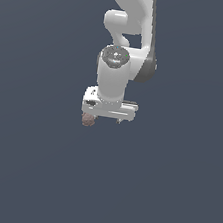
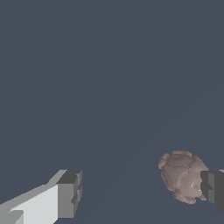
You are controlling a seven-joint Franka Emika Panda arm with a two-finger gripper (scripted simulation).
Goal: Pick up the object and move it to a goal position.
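The object (image 1: 87, 119) is a small brownish-pink bumpy lump on the dark grey floor, under the end of the white gripper bar (image 1: 109, 108) on the exterior view's left. In the wrist view the object (image 2: 181, 176) lies between the fingers, right beside one dark fingertip (image 2: 214, 189) that covers its edge. The other fingertip (image 2: 69, 194) stands far from it. My gripper (image 2: 142, 192) is open wide and holds nothing. In the exterior view my gripper (image 1: 104, 118) is low, near the floor, and its fingers are mostly hidden by the bar.
The white arm (image 1: 125, 40) rises behind the gripper. Plain dark grey floor (image 1: 162, 192) lies all around. No other objects are in view.
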